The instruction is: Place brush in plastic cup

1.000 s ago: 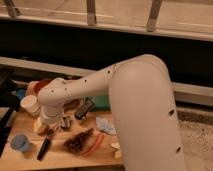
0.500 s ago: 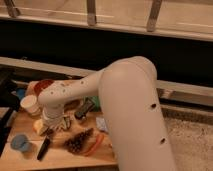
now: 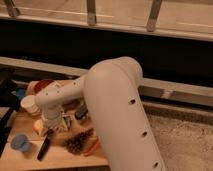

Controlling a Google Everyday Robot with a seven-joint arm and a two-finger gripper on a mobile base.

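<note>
The brush lies on the wooden table, its black handle pointing toward the front edge and its dark head pointing up toward the gripper. The light-blue plastic cup stands upright just left of the brush. My gripper hangs at the end of the white arm, right above the brush's head end and to the right of the blue cup. Whether it touches the brush cannot be told.
A white cup stands behind the blue one, with a reddish bowl further back. A pinecone and an orange item lie right of the brush. A dark blocky tool sits behind them. The big white arm hides the table's right part.
The arm has swung left and nearer to the camera, and the gripper has moved slightly left and down toward the brush's head. The brush and cups have not moved.
</note>
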